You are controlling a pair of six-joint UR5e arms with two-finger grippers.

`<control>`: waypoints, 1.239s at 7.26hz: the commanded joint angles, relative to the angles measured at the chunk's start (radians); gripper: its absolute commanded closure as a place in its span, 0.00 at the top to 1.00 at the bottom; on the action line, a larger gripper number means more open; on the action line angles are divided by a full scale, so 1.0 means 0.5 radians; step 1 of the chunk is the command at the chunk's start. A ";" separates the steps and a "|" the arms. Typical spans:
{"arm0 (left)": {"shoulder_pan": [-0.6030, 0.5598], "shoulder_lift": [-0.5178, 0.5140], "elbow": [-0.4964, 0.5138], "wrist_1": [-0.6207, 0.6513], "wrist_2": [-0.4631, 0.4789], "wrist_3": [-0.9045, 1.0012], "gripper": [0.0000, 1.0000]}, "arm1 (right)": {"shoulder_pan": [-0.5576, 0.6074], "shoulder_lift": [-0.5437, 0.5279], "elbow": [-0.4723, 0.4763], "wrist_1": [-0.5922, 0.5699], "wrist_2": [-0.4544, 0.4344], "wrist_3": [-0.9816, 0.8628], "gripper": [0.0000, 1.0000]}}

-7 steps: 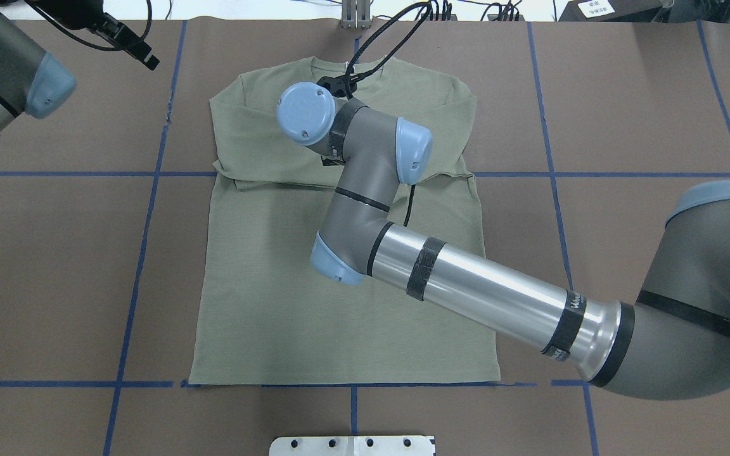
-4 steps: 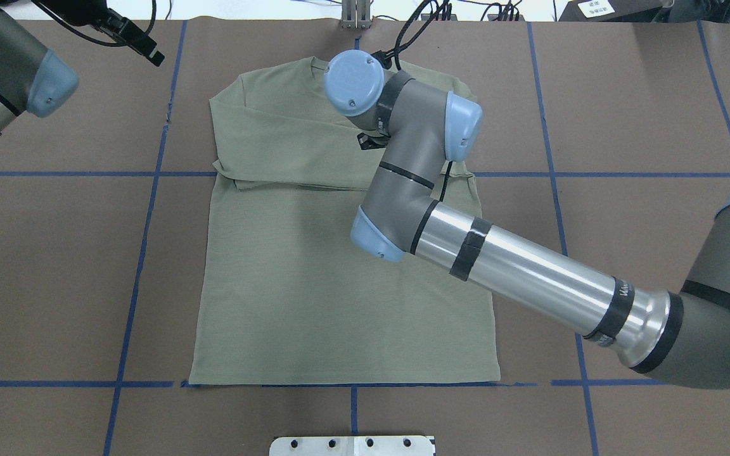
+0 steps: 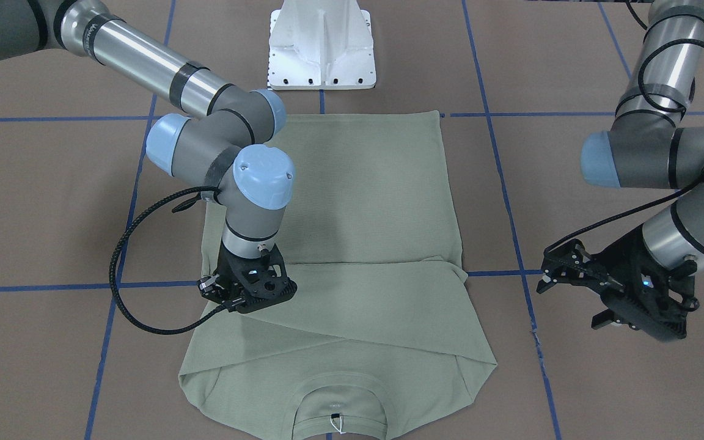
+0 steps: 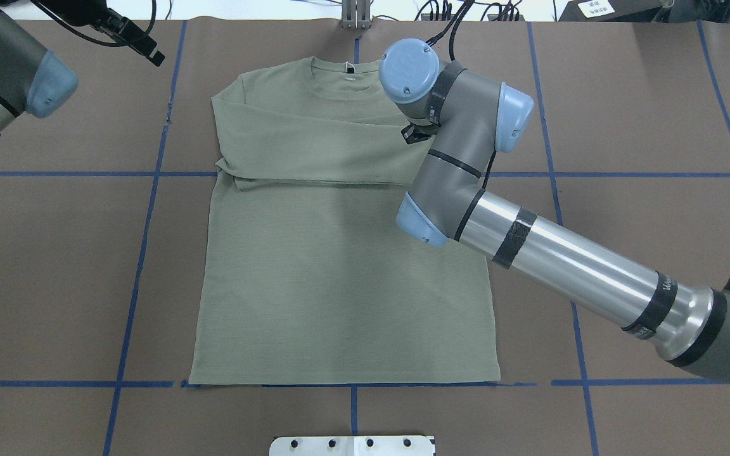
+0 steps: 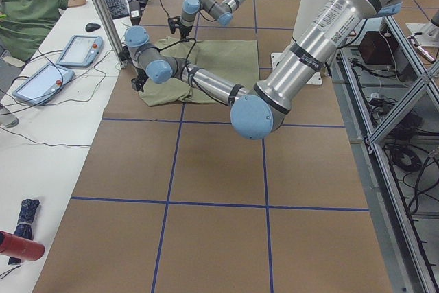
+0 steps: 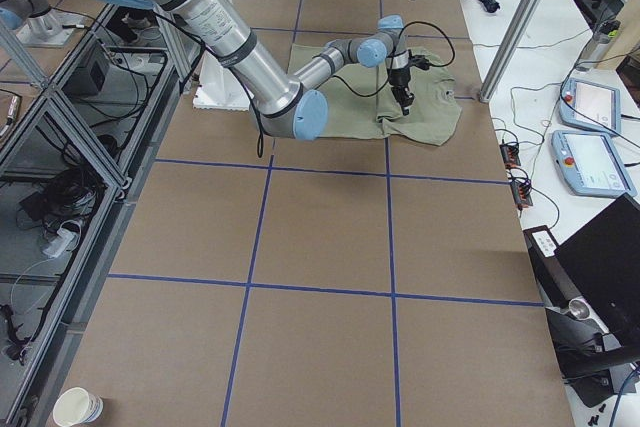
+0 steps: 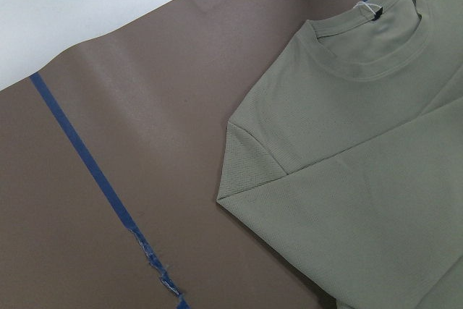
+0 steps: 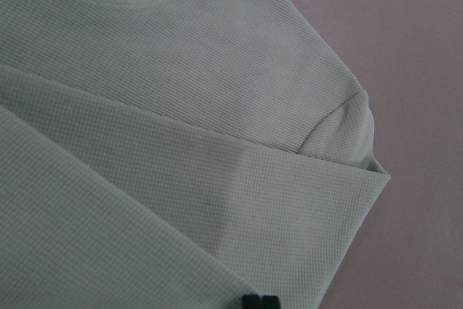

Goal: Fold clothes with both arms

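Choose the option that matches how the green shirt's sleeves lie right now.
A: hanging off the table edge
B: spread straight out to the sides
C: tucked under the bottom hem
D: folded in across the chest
D: on the shirt, both sleeves lie folded in over the chest, within the body's outline, and the shirt lies flat on the table.

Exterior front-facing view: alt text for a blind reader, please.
A sage-green shirt lies flat on a brown table, sleeves folded across its chest. The right gripper is low over one side edge; the left gripper hangs open, off the cloth.
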 commanded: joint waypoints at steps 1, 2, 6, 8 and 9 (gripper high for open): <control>0.000 0.005 -0.004 0.000 0.002 0.000 1.00 | 0.002 -0.028 0.001 0.032 -0.008 -0.016 0.99; -0.003 0.008 -0.007 0.000 0.009 0.000 1.00 | 0.014 -0.046 -0.003 0.163 0.004 -0.012 1.00; 0.335 0.331 -0.689 0.006 0.433 -0.892 1.00 | 0.210 -0.376 0.473 0.231 0.608 0.524 1.00; 0.612 0.531 -1.067 0.006 0.591 -1.443 1.00 | 0.143 -0.771 1.026 0.231 0.731 0.995 1.00; 0.808 0.715 -1.321 0.006 0.798 -1.700 1.00 | 0.067 -1.016 1.356 0.241 0.722 1.258 1.00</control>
